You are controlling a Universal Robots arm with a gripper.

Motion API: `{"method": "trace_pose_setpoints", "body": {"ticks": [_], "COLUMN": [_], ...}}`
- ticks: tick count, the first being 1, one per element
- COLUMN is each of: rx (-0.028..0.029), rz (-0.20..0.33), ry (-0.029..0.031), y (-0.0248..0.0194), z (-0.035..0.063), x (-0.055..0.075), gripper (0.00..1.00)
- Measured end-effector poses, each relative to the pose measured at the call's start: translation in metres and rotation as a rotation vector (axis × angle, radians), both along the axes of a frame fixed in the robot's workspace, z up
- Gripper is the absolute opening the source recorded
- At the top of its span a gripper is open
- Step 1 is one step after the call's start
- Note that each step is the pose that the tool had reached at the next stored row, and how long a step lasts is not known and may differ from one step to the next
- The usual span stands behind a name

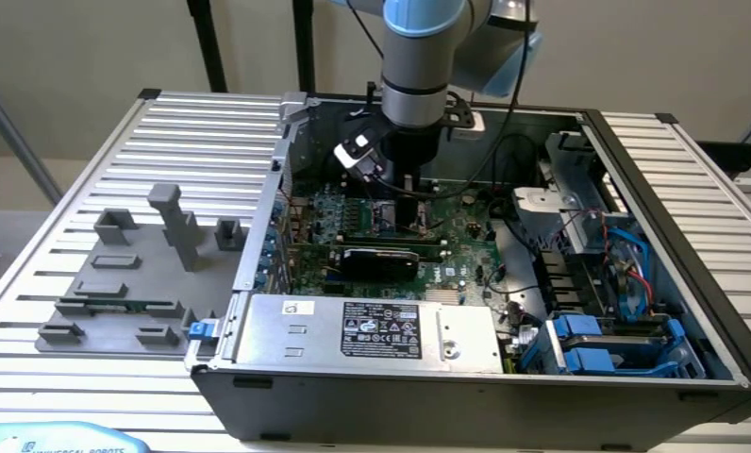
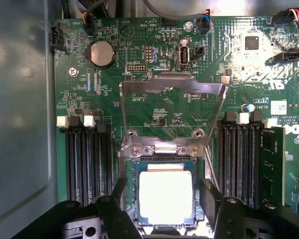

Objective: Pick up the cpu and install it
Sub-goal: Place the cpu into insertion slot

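Note:
The cpu [image 2: 165, 193], a flat square chip with a pale metal top, lies in the black-framed socket [image 2: 133, 191] of the green motherboard [image 2: 154, 107]. The socket's metal load plate [image 2: 172, 89] is swung up and open. My gripper [image 2: 164, 201] hangs just above the chip, open, with one dark finger [image 2: 120, 204] on each side of it and a gap to the chip's edges. In the exterior view the gripper [image 1: 396, 200] reaches down into the open computer case [image 1: 476, 382] over the motherboard's middle.
Memory slots [image 2: 89, 164] flank the socket, with a stick [image 2: 271, 164] in one. A grey power supply [image 1: 369, 330], a black card [image 1: 375, 260] and cables [image 1: 577, 236] crowd the case. Grey fixture blocks [image 1: 175, 226] stand on the slatted table at the exterior view's left.

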State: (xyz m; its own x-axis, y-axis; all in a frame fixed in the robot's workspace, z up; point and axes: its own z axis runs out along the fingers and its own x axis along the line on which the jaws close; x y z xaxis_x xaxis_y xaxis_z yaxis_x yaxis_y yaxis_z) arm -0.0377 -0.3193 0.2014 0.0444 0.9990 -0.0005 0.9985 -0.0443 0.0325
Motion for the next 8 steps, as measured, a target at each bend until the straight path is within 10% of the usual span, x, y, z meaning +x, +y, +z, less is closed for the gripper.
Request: {"method": "trace_pose_setpoints", "body": {"ticks": [8], "rx": [0.0001], "rz": [0.000], "ry": [0.0014], "y": [0.0000], "z": [0.0115], "x": [0.0000], "gripper": [0.42]}}
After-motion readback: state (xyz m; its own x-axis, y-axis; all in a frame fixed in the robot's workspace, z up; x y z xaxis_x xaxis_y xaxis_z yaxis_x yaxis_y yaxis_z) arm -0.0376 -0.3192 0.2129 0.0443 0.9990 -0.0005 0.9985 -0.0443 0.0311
